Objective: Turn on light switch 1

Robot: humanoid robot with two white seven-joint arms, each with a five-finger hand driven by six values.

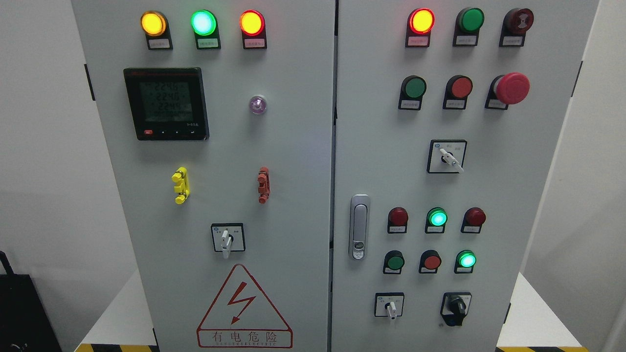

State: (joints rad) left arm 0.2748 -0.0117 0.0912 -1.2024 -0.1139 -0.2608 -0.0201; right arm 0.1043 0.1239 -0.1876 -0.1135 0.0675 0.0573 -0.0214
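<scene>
A grey two-door electrical cabinet (293, 195) fills the head view. Its right door carries a row of a green push button (414, 88), a red push button (460, 88) and a red mushroom stop button (512, 88). Lower on that door sit small buttons: one unlit green (394, 261), one red (432, 261) and one lit green (466, 259). White-handled rotary switches show at the upper right (449, 158), lower left door (226, 241) and bottom right door (391, 307). I cannot tell which control is light switch 1. Neither hand nor arm is visible.
Lit indicator lamps line the top: amber (153, 23), green (203, 22), red (252, 22) and red (421, 21). A digital meter (166, 103), a door latch handle (359, 227), a black knob switch (457, 307) and a high-voltage warning triangle (243, 307) are on the doors.
</scene>
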